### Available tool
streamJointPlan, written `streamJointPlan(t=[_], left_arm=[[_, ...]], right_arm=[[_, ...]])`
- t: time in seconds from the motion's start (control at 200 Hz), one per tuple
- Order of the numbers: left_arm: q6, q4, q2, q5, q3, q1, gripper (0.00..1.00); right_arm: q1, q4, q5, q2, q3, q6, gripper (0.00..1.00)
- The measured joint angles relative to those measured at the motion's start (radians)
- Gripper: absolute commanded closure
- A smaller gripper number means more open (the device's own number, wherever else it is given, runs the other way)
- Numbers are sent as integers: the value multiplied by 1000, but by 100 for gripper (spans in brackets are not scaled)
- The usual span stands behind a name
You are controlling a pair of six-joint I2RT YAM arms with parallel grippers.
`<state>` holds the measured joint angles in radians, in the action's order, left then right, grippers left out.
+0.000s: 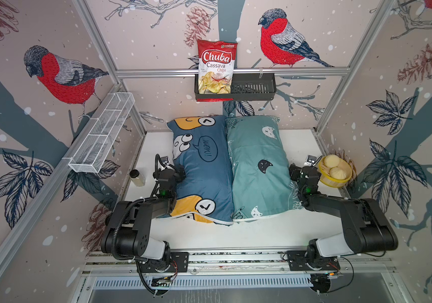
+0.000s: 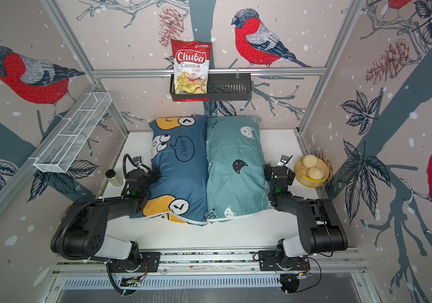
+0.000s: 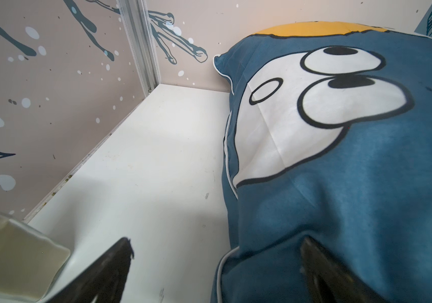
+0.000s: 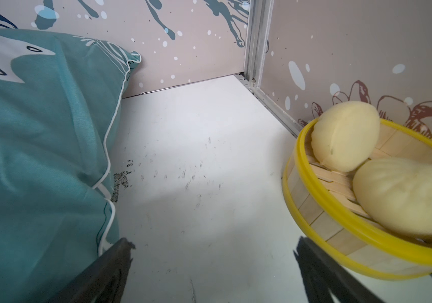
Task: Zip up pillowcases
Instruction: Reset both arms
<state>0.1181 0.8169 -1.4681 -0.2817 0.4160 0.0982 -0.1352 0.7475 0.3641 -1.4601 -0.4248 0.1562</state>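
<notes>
1. The left arm (image 1: 136,217) and the right arm (image 1: 351,220) extended from the near rail, one along each outer side of the pillow pair.
2. The blue pillow (image 1: 204,170) and the teal pillow (image 1: 257,168) lay side by side and touching at mid-table (image 1: 236,236). Both long axes ran from the near edge to the back wall.
3. The left gripper (image 3: 217,242) was spread and empty. It straddled the blue pillow's outer long edge, with one finger over the fabric and one over the table.
4. The right gripper (image 4: 213,242) was spread and empty over bare table. The teal pillow's outer long edge was just beside it, and the bun basket (image 4: 304,199) was on its other side.
5. No zipper could be made out. The left arm was nearer the blue pillow and the right arm nearer the teal one. Each pillow's near short end lay back toward the arm bases, so a reach there probably called for retraction.
</notes>
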Motion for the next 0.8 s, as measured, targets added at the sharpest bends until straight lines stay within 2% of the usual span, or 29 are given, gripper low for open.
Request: streamJointPlan(t=[0.31, 0.475, 0.62, 0.801], left_arm=[[-76, 23, -26, -1, 11, 4, 0], [-108, 125, -67, -14, -20, 4, 0], [-99, 324, -71, -7, -143, -30, 0], [-98, 397, -75, -2, -163, -30, 0]], right_arm=[[32, 24, 11, -2, 10, -26, 0], [64, 241, 24, -21, 147, -30, 0], [89, 387, -11, -48, 209, -30, 1], [103, 449, -37, -43, 217, -29, 0]])
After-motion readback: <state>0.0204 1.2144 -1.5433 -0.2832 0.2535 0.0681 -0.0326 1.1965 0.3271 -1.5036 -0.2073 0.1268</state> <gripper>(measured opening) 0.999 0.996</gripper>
